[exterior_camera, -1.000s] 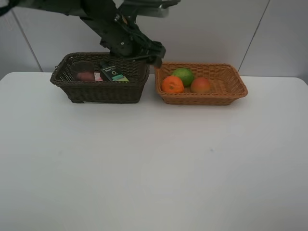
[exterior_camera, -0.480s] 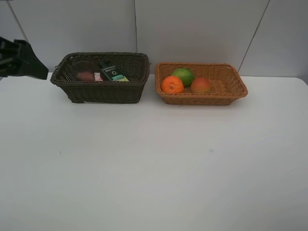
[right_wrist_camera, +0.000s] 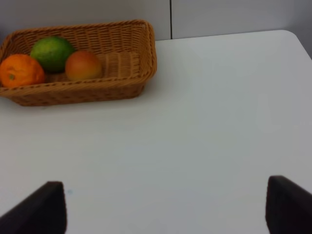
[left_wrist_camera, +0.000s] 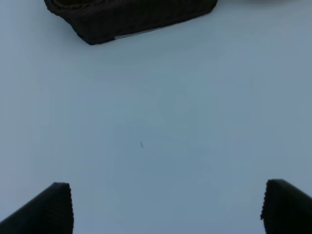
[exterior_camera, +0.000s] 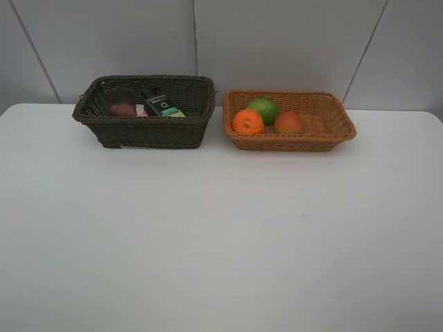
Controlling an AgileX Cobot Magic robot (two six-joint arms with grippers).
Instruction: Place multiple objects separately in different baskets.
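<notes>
The dark brown basket (exterior_camera: 152, 131) stands at the back left. It holds the dark green pump bottle (exterior_camera: 162, 104), the pink squeeze bottle (exterior_camera: 140, 110) and the purple cup (exterior_camera: 116, 99). To its right, the light tan basket (exterior_camera: 339, 117) holds the orange (exterior_camera: 248, 121), the green citrus (exterior_camera: 264, 109) and the peach (exterior_camera: 288, 122). Neither arm shows in the exterior high view. My left gripper (left_wrist_camera: 168, 209) is open over bare table, apart from the dark basket (left_wrist_camera: 146, 17). My right gripper (right_wrist_camera: 165, 209) is open too, well short of the tan basket (right_wrist_camera: 97, 90) with its orange (right_wrist_camera: 20, 70), citrus (right_wrist_camera: 52, 52) and peach (right_wrist_camera: 83, 65).
Both baskets sit near the back edge of a white table (exterior_camera: 221, 235), close to a grey panelled wall (exterior_camera: 277, 41). A small dark speck (left_wrist_camera: 141, 144) marks the tabletop in front of the left gripper.
The left arm has pulled back from above the dark basket, off to the left and out of the exterior high view. The baskets and their contents have not moved.
</notes>
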